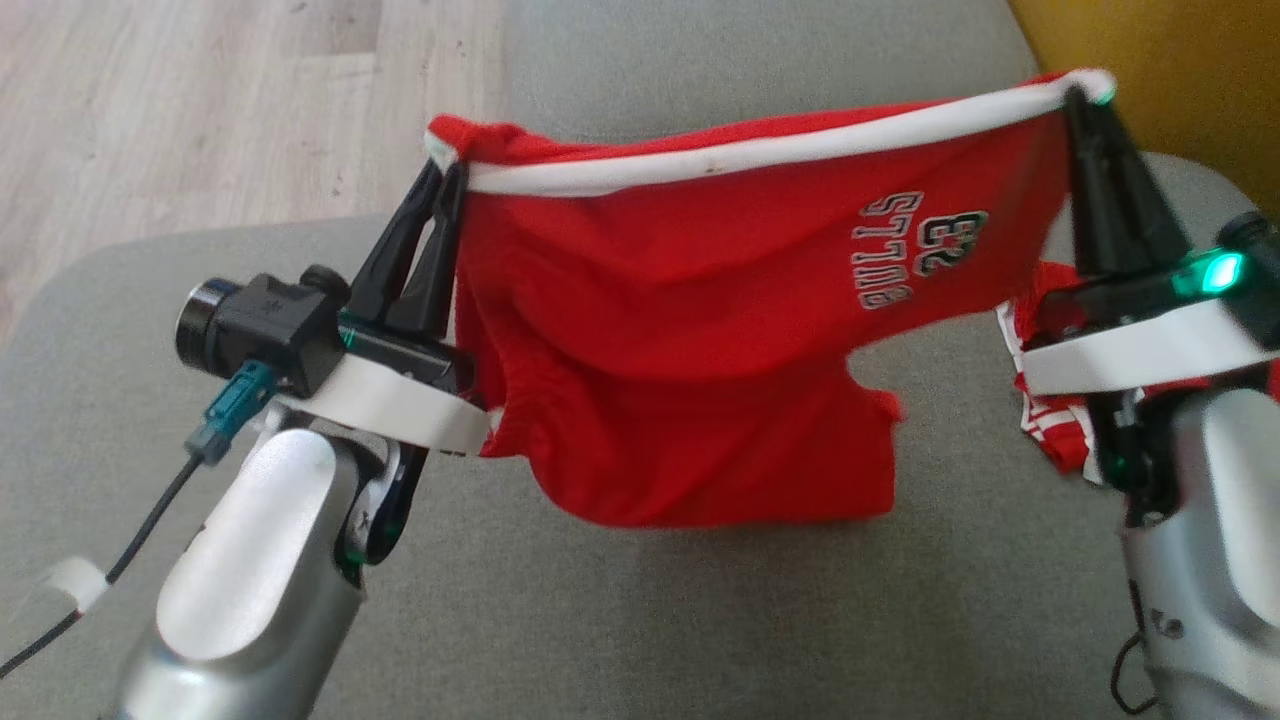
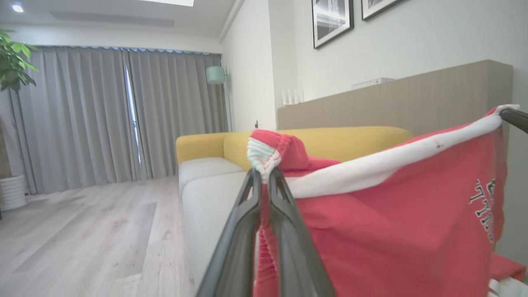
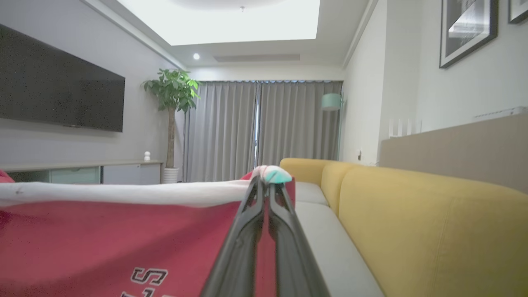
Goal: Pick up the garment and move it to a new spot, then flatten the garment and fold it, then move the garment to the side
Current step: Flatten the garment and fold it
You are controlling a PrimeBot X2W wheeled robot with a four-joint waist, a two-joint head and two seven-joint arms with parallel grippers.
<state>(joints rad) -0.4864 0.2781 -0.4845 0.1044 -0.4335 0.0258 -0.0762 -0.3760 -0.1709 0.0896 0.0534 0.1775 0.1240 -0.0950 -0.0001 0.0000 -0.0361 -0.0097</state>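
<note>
A red garment (image 1: 690,330) with a white edge band and "BULLS 23" lettering hangs stretched in the air above the grey sofa seat (image 1: 620,620). My left gripper (image 1: 447,172) is shut on its left corner, and my right gripper (image 1: 1080,98) is shut on its right corner. The band runs taut between them and the cloth droops below. In the left wrist view my left gripper (image 2: 264,175) pinches bunched red and white cloth (image 2: 272,152). Over in the right wrist view, my right gripper (image 3: 267,181) clamps the white band of the garment (image 3: 103,239).
A second red and white striped cloth (image 1: 1045,400) lies on the seat by my right arm. The yellow sofa back (image 3: 433,218) rises on the right, the wooden floor (image 1: 200,110) lies beyond the seat's left edge. A TV (image 3: 57,95) and a potted plant (image 3: 171,99) stand far off.
</note>
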